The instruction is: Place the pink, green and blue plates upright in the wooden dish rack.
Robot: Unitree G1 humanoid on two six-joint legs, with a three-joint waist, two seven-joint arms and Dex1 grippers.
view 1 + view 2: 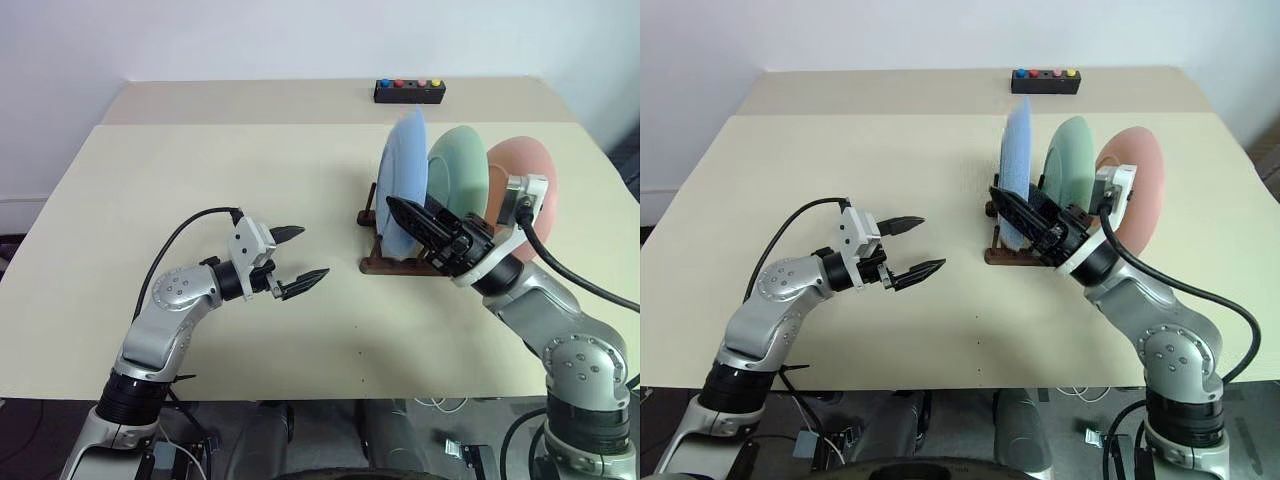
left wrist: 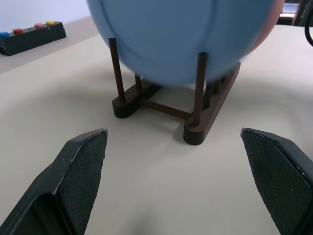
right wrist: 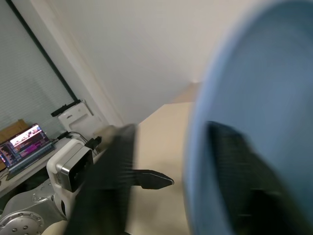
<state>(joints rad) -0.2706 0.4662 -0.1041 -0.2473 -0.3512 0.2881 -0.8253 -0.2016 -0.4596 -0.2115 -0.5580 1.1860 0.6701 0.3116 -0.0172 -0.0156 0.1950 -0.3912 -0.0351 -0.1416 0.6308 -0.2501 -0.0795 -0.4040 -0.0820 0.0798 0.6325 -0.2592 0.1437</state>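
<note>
My left gripper (image 1: 295, 257) hangs open and empty over the table (image 1: 150, 200) on the near left. To the right, my right gripper (image 1: 415, 225) straddles the blue plate (image 1: 404, 180), jaws parted, apparently just letting go. Blue, green plate (image 1: 462, 175) and pink plate (image 1: 532, 170) stand upright in the wooden dish rack (image 1: 385, 262), left to right. Next, I judge, a clean right-hand withdrawal without nudging it

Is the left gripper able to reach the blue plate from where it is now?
Probably yes. The left gripper is open and points toward the wooden dish rack, with bare table between them. The blue plate stands nearest to it. The right gripper at that plate's edge may crowd it.
</note>
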